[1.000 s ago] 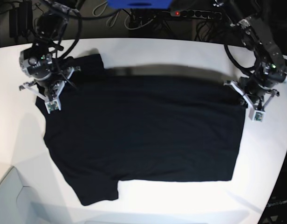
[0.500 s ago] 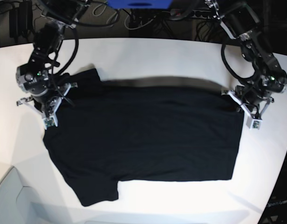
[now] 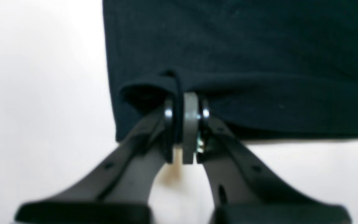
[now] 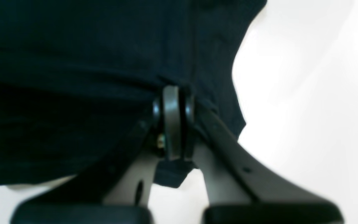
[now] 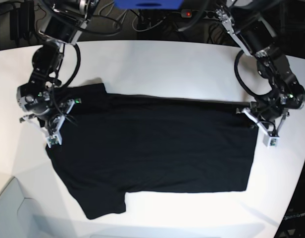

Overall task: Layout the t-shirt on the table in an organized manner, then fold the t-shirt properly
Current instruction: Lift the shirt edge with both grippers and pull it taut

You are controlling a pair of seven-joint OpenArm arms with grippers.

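Note:
The black t-shirt [image 5: 152,148] lies spread wide across the white table [image 5: 162,64], with one sleeve pointing to the front left. My left gripper [image 5: 255,122] is at the shirt's right edge. In the left wrist view, this left gripper [image 3: 183,104] is shut on a pinched fold of the t-shirt [image 3: 244,46], well above the table [image 3: 42,93]. My right gripper [image 5: 57,124] is at the shirt's left end. In the right wrist view, the right gripper [image 4: 172,99] is shut on bunched cloth of the t-shirt [image 4: 73,46], beside bare table [image 4: 306,93].
Cables and a power strip [image 5: 202,14] lie beyond the table's far edge, next to a blue object [image 5: 147,4]. The table's curved edge [image 5: 298,188] runs down the right side. A pale grey surface [image 5: 9,213] sits at the front left corner.
Both grippers have moved toward the table's near side, still shut on the cloth. The shirt's far edge has come with them and lies lower and flatter.

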